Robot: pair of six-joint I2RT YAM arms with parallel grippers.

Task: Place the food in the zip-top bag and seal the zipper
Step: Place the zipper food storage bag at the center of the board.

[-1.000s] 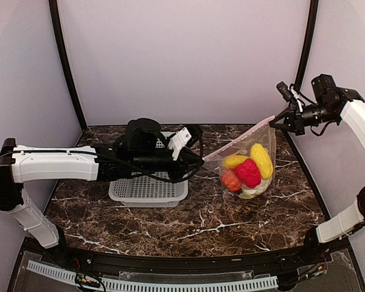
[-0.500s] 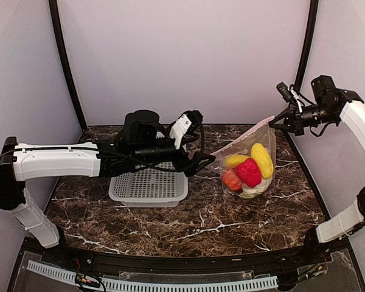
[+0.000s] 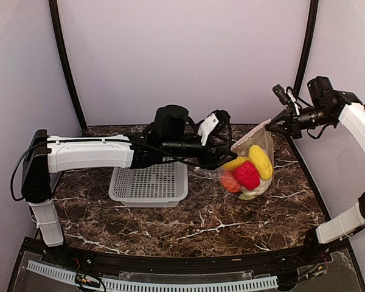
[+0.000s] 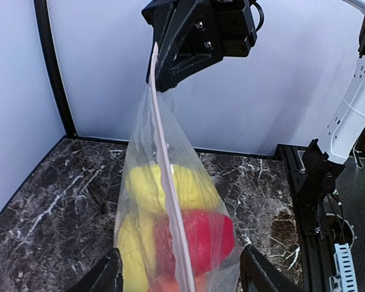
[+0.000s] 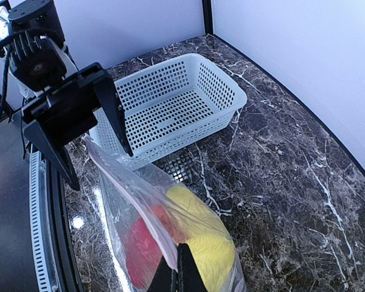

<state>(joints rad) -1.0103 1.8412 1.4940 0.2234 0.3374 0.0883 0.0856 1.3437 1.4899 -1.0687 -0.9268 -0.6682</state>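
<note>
My right gripper (image 3: 271, 126) is clamped on the upper end of the zipper (image 4: 164, 182), so the one zip-top bag (image 3: 258, 141) hangs from it, to the right of the single white basket (image 3: 147, 201). The food (image 3: 247, 174) lies bunched in the bag's bottom: two yellow pieces, one red, one orange and one pale whitish-green, as far as I can count. My left gripper (image 4: 179, 277) is spread wide, a finger either side of the zipper's lower end, gripping nothing; whether a pad touches the plastic I cannot tell.
</note>
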